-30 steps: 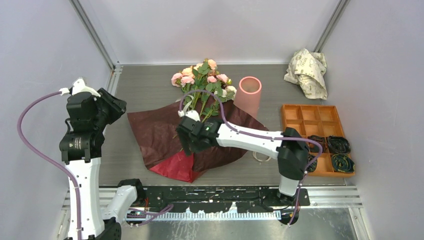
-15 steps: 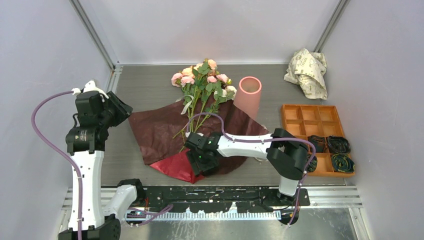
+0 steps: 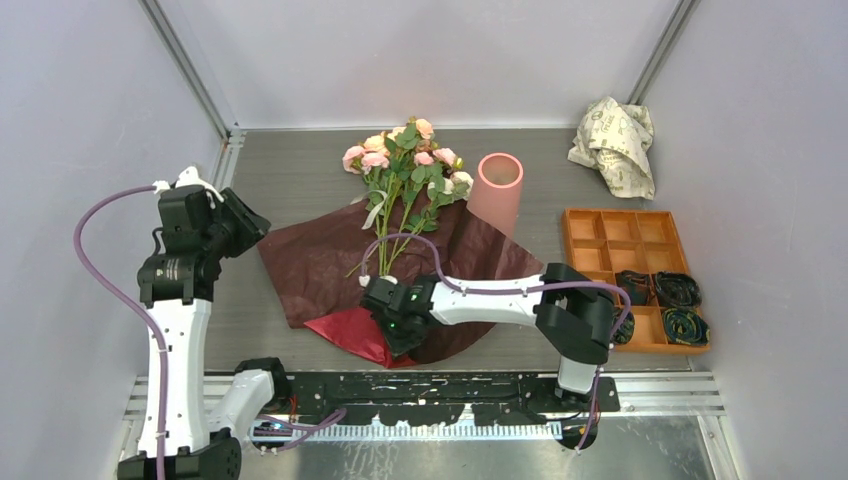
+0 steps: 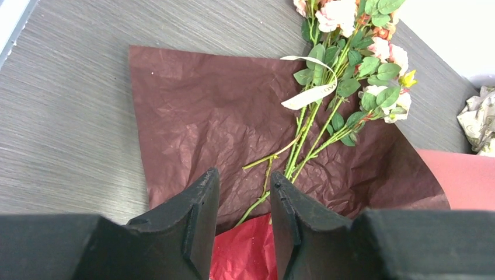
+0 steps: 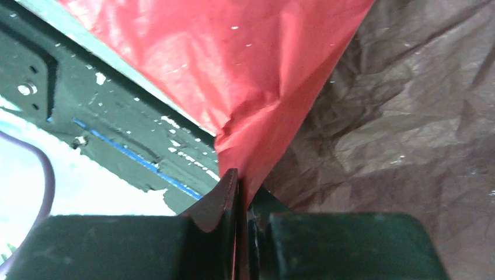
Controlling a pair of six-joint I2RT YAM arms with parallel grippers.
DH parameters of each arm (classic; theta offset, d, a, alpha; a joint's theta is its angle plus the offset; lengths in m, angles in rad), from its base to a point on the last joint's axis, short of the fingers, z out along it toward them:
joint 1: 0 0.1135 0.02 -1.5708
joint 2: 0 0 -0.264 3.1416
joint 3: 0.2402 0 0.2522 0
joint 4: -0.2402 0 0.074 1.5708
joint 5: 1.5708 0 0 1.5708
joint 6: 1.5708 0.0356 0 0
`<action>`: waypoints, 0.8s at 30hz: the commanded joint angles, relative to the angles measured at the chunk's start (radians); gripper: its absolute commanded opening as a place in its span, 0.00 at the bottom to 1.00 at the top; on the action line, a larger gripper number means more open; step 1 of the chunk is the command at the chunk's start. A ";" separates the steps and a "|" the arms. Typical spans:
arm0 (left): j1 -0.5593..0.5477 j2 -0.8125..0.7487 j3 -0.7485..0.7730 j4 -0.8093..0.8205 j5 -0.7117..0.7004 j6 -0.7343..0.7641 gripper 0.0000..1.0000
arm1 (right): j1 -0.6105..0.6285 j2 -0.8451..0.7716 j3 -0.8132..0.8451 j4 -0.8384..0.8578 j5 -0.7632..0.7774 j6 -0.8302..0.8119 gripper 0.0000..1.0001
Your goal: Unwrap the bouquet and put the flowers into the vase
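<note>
The right arm [image 3: 500, 295] has drawn back from over the flower stems [image 3: 385, 250] to the near edge of the wrapping paper [image 3: 320, 265]. Its jaws, apart a second ago, have closed on the bright red folded corner [image 5: 233, 70]. The stems it was covering a second ago now lie in plain view on the paper, and the left arm [image 3: 180, 290] has swung a little inward toward the paper's left edge.

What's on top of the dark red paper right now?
Flower stems and a cream ribbon lie on the dark red paper. The right gripper pinches the bright red corner; its arm covers some paper.
</note>
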 commanded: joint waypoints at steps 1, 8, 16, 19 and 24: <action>0.005 -0.012 -0.014 0.038 0.029 0.008 0.38 | 0.061 -0.069 0.095 -0.035 0.069 -0.041 0.14; 0.005 0.004 -0.119 0.113 0.062 -0.002 0.37 | 0.198 -0.108 0.164 -0.118 0.205 -0.107 0.15; 0.004 0.051 -0.218 0.188 0.157 -0.018 0.36 | 0.318 -0.077 0.174 -0.136 0.288 -0.158 0.27; 0.005 0.064 -0.254 0.217 0.222 -0.023 0.36 | 0.337 -0.042 0.197 -0.157 0.297 -0.165 0.39; 0.005 0.065 -0.288 0.232 0.338 -0.004 0.35 | 0.390 -0.038 0.219 -0.181 0.351 -0.188 0.56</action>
